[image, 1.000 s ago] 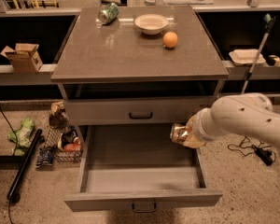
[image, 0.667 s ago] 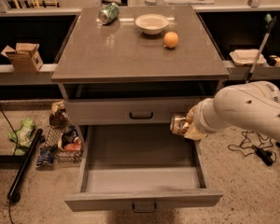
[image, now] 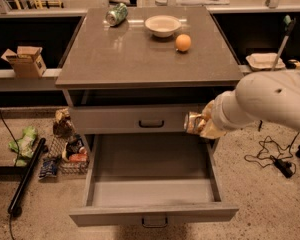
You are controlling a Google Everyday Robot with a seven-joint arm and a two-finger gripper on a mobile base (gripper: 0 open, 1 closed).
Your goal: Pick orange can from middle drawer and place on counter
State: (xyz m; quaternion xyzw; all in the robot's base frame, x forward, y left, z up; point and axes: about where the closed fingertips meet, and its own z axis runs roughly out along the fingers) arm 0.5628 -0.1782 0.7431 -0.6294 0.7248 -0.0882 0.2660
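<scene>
Gripper [image: 204, 126] jaws pinching orange can [image: 192, 123] over middle drawer [image: 150, 194] 2 o'clock corner; counter [image: 135, 59] sits higher, approx 11 o'clock from can

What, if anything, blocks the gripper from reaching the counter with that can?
Likely nothing, so probably yes: the gripper, holding the orange can, sits just below the counter, whose near half is bare.

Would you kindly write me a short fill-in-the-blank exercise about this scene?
The middle drawer is pulled ____.
The gripper, near its right side, holds the orange can ____ the level of the counter.
The round fruit beside the bowl on the counter is coloured ____.
Missing words: open, below, orange.
</scene>
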